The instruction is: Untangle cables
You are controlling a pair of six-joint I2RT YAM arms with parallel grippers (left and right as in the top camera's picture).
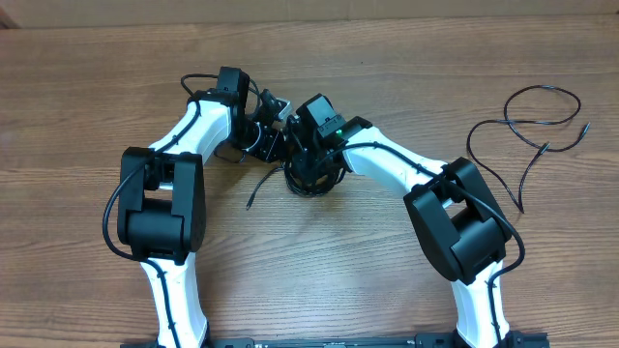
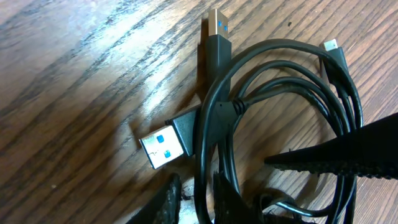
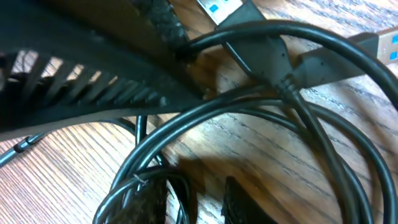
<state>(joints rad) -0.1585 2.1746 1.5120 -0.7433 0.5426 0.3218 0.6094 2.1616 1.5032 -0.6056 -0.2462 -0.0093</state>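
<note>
The cables (image 1: pixel 314 182) lie in a tangled black bundle at the table's centre, and both grippers meet over it. In the left wrist view the coiled cords (image 2: pixel 273 81) show two USB plugs with blue inserts (image 2: pixel 163 143) (image 2: pixel 217 25) and a small plug (image 2: pixel 331 45). My left gripper (image 2: pixel 194 202) (image 1: pixel 276 147) is slightly open. One strand runs between its fingers, with a gap beside it. My right gripper (image 3: pixel 193 205) (image 1: pixel 311 166) is open in the bundle. Loops of cable (image 3: pixel 205 118) wrap around its left finger (image 3: pixel 146 205).
A separate thin black cable (image 1: pixel 532 130) lies loosely looped at the far right of the wooden table (image 1: pixel 406 58). A loose cord end (image 1: pixel 255 196) sticks out left of the bundle. Each wrist view shows the other arm's dark ribbed finger (image 2: pixel 348 155) (image 3: pixel 93 62) crossing close by.
</note>
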